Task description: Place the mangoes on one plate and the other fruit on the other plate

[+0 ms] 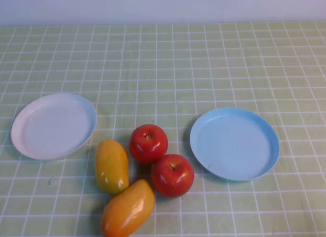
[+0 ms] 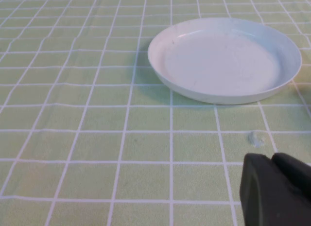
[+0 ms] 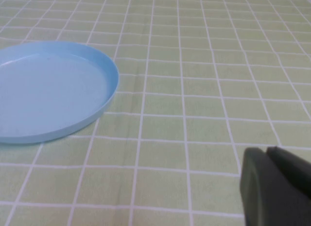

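Nothing is sorted: 2 glossy yellow-orange mangoes [image 1: 117,188] and 2 round red apples [image 1: 160,160] lie between the bare white plate [image 1: 30,145] and light blue plate [image 1: 265,158]. The left gripper [image 2: 277,189] hangs near the white plate and the right gripper [image 3: 277,184] near the blue plate; both are shut and empty.

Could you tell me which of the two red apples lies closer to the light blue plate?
The nearer-camera apple, beside the light blue plate; the other apple sits farther left. The left gripper and right gripper show only in their wrist views.
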